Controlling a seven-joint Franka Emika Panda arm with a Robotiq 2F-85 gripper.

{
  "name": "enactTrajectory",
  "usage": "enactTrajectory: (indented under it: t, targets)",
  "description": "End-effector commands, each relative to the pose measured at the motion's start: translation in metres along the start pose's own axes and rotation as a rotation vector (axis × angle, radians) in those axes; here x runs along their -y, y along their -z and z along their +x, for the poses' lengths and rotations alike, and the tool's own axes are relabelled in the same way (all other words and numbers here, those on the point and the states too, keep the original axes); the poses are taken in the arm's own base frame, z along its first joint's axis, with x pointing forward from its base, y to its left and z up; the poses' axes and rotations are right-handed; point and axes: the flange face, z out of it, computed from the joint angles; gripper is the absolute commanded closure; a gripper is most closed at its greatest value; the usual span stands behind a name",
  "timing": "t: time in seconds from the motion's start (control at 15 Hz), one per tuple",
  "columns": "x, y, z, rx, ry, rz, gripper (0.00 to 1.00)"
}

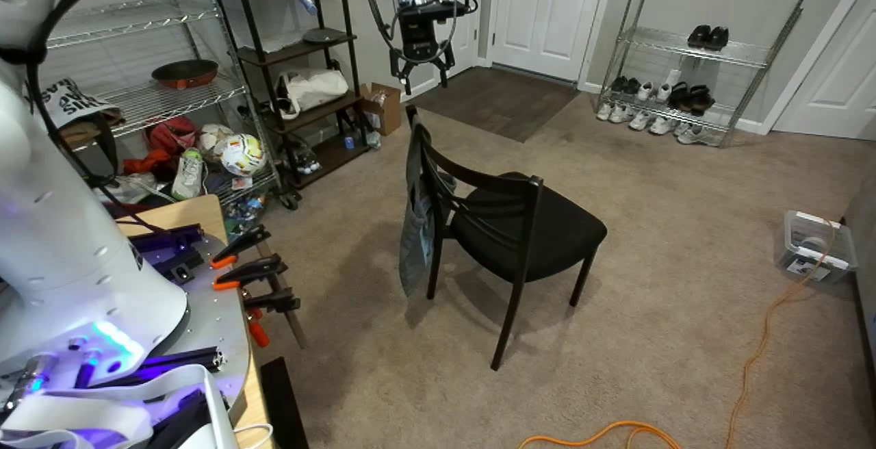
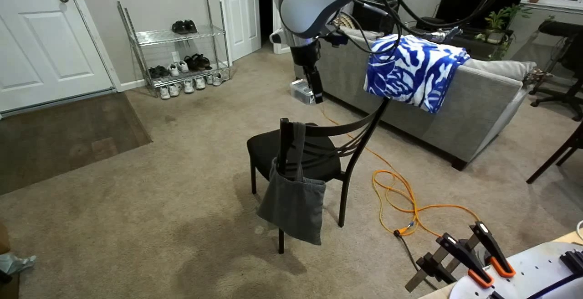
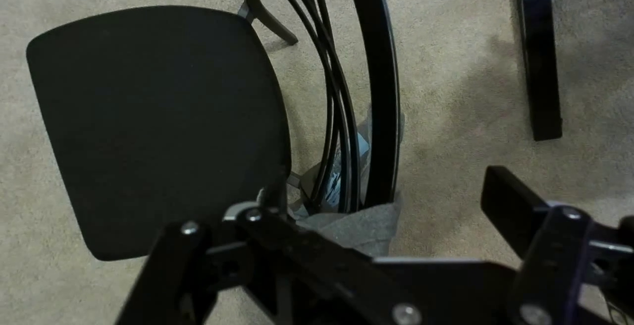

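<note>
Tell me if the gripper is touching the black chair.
Apart. In an exterior view, beige carpet shows between the gripper and the black chair below it.

a home's living room is indicated: a grey sofa point(image 2: 473, 105) is draped with a blue-and-white blanket point(image 2: 414, 71), a potted plant point(image 2: 495, 24) is seen beyond it, shoes point(image 2: 198, 62) are placed on a rack point(image 2: 157, 38) near a white door point(image 2: 50, 53), and the floor point(image 2: 159, 189) is carpeted.

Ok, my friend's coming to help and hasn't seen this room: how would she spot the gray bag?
Find the black chair on the beige carpet, below the open gripper. At one end of the chair's curved backrest, a bag hangs by a strap. Its limp gray cloth sets it apart from the black frame.
</note>
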Motion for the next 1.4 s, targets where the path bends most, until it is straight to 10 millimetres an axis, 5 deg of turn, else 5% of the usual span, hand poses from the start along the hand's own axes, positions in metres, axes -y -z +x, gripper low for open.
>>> enactTrajectory:
  t: [0.0,0.33,0.67,1.33]
  targets:
    - [0.003,0.001,0.028,-0.012,0.045,-0.044,0.00]
    - [0.012,-0.014,0.058,-0.053,0.084,-0.067,0.00]
    - [0.015,-0.038,0.064,-0.070,0.086,-0.046,0.00]
    - [0.017,-0.037,0.076,-0.078,0.099,-0.081,0.00]
